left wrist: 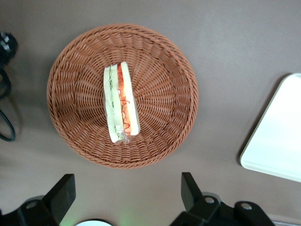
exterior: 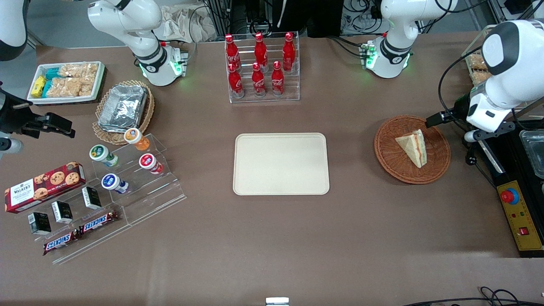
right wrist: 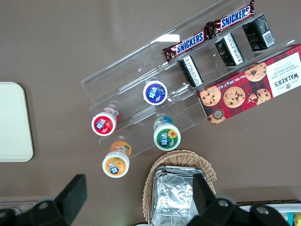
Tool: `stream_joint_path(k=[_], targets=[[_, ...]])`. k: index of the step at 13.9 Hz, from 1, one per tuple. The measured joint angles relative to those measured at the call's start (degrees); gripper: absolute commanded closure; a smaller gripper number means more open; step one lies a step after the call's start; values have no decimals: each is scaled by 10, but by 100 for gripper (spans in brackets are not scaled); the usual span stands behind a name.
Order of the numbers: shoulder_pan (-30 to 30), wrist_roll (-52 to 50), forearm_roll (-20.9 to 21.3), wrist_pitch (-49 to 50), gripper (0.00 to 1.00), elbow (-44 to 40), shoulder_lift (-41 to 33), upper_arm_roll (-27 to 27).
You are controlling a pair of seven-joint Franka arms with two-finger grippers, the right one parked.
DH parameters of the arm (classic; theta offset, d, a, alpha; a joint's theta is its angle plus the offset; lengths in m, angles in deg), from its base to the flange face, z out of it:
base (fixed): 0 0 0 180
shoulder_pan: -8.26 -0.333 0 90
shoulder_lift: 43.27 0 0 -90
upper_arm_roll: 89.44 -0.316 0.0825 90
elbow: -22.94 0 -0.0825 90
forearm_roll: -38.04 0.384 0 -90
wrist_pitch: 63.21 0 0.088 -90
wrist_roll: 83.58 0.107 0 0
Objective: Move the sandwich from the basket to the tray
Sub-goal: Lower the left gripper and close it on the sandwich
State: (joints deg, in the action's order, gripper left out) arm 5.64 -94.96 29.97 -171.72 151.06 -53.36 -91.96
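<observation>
The sandwich point(left wrist: 121, 104) lies on its side in the middle of the round reddish-brown wicker basket point(left wrist: 75, 70), its red and green filling stripe facing up, and nothing is touching it. The left arm's gripper point(left wrist: 126, 200) hangs above the table just outside the basket rim, spread wide with nothing held, its two fingers point(left wrist: 63, 190) well apart. The step in hand looks like the approach: the gripper should come in over the basket until the wedge sits between the fingers, then descend. In the wrist view the wedge's length runs straight away from the gripper, so the fingers already straddle its short way; closing across the bread faces, near the thick middle instead of the thin point, should hold best. The bread is soft, so a gentle squeeze seems wise, and the fingers should clear the woven wall going down. The cream tray point(exterior: 281, 163) sits well apart from the basket, toward the parked arm's end, with its surface bare.
</observation>
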Motion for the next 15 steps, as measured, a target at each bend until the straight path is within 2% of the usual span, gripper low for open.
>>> stream_joint_path(k=[3, 9, 11, 15], targets=[[-1, -1, -18, -36, 0, 30, 18, -24], [-1, -7, -59, -133, 0, 84, 85, -23], [-1, -7, -77, -149, 0, 89, 108, -23], [-1, -15, -85, -158, 0, 90, 161, -23]])
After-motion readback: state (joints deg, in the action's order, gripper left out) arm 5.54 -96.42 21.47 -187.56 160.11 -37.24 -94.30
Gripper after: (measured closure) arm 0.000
